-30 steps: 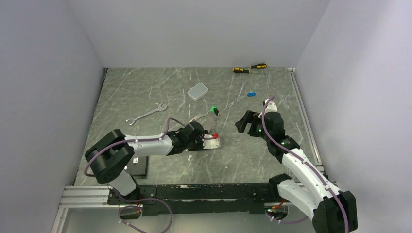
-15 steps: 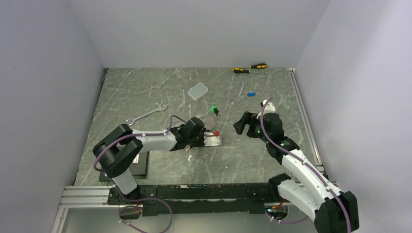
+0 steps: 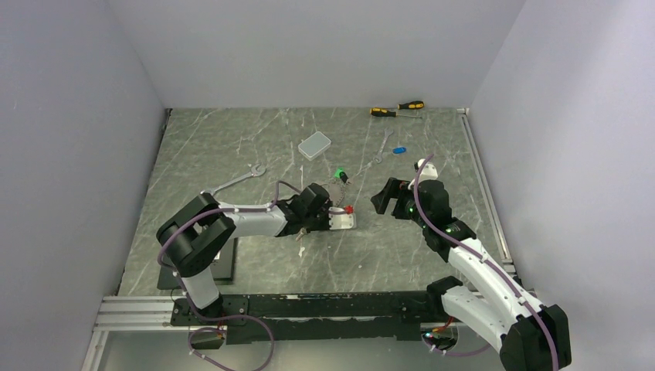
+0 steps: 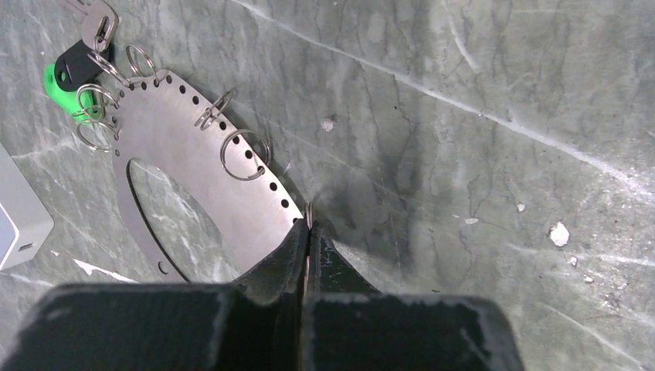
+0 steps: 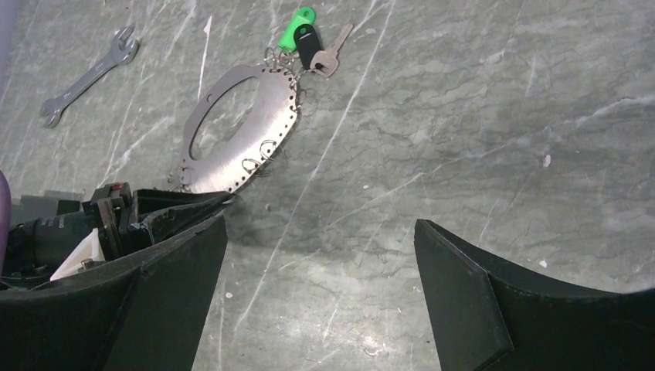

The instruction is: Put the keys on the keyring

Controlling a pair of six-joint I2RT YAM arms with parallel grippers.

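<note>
The keyring is a flat silvery oval plate with holes and small split rings along its rim. It lies on the table and also shows in the right wrist view and the top view. A green key, a black key and a bare silver key hang at its far end. My left gripper is shut on the near rim of the keyring, with thin metal between the jaws. A blue key lies apart at the back right. My right gripper is open and empty, to the right of the keyring.
A grey box sits behind the keyring. One wrench lies to the left and another lies by the blue key. Two yellow-and-black screwdrivers lie at the back edge. A black pad lies near the left base.
My left gripper has moved slightly right and back, and closed on the keyring's rim, and its elbow has swung right. My right gripper shifted a little left, then held still.
</note>
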